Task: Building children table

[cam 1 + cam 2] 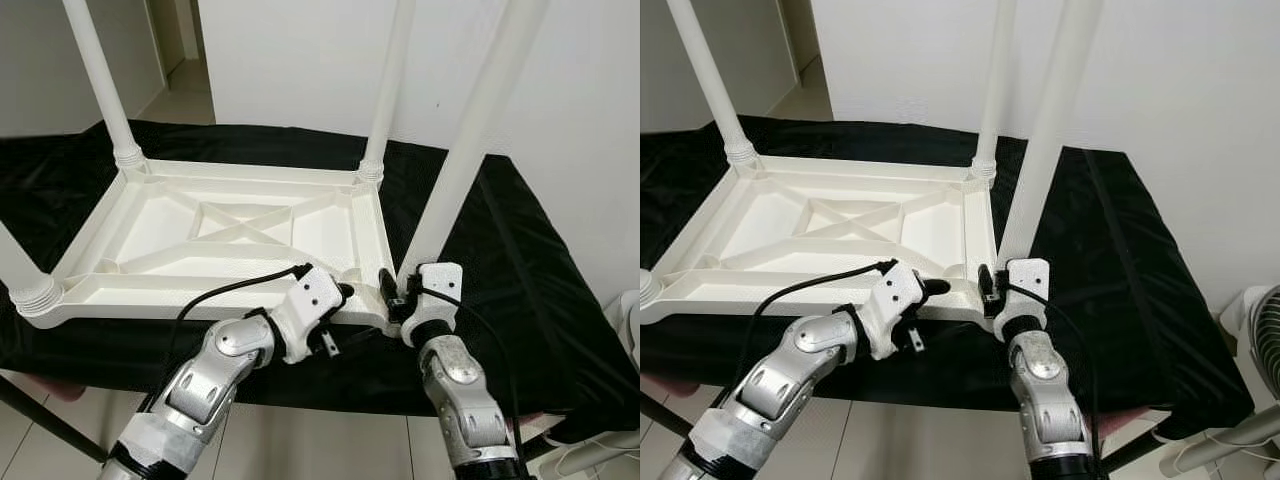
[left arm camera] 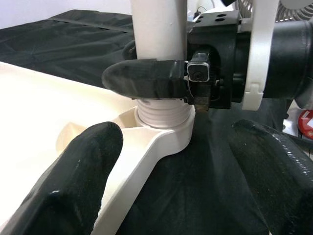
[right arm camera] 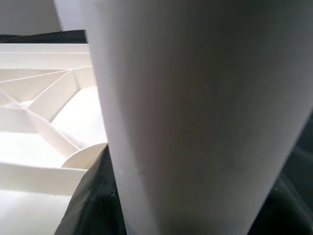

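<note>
Our right gripper point(image 1: 392, 296) clamps the near table leg point(image 1: 470, 140); left wrist view shows our left gripper point(image 1: 345, 295) spread beside the socket point(image 2: 164, 128).

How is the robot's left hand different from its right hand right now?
The right hand grips the near table leg just above its socket; the left hand grips nothing.
The left hand's fingers are spread open beside the upturned tabletop's corner; the right hand's fingers press the leg.
Both sit at the same corner.
</note>
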`<state>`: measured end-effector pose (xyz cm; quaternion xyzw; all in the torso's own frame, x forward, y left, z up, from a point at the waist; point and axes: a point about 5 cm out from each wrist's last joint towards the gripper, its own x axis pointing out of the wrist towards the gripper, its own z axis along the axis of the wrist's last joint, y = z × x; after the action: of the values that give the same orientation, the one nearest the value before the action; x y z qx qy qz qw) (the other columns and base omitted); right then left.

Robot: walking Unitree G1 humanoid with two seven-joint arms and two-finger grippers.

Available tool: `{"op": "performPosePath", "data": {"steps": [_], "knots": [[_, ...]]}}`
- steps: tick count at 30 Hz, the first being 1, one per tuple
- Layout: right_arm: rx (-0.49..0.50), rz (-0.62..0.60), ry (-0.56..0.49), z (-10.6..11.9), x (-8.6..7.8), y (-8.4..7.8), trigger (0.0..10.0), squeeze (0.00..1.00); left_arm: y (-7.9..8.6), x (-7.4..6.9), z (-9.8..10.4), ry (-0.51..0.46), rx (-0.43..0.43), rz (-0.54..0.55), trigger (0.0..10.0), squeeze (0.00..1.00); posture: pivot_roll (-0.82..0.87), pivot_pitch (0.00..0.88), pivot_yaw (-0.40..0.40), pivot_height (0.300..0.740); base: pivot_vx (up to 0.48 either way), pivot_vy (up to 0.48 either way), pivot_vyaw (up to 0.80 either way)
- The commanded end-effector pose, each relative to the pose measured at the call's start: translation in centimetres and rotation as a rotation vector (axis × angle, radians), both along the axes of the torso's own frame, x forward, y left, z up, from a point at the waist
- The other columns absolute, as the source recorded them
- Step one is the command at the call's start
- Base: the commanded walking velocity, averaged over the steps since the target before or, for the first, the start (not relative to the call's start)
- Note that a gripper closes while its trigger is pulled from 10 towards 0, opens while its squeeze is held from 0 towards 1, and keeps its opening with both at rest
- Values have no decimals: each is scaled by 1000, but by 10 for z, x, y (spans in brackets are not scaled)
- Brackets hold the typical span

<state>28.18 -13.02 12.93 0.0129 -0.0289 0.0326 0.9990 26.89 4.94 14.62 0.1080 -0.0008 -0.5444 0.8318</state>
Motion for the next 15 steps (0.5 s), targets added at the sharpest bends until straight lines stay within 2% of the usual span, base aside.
{"op": "performPosePath", "data": {"steps": [1,4,5,11,12,15], "knots": [[15,-72,34,-7,-5,-3,10000,0,-4,0,1,-8,11,-50,10000,0,-147,0,-9,740,0,0,0],[18,-83,34,-8,-7,-1,10000,0,-4,0,2,-10,12,-54,10000,0,-147,0,-9,740,0,0,0],[48,-108,39,-7,-8,5,10000,0,-3,1,2,-14,17,-56,10000,0,-143,0,-10,740,0,0,0],[54,-127,36,-5,-8,7,10000,0,-3,2,3,-19,19,-55,10000,0,-133,0,-16,740,0,0,0],[73,-115,24,-2,-8,10,10000,1000,-3,2,3,-20,18,-52,10000,0,-129,0,-18,740,0,0,0],[60,-107,7,1,-7,11,10000,1000,-2,2,3,-20,17,-47,10000,0,-126,0,-20,740,0,0,0]]}}
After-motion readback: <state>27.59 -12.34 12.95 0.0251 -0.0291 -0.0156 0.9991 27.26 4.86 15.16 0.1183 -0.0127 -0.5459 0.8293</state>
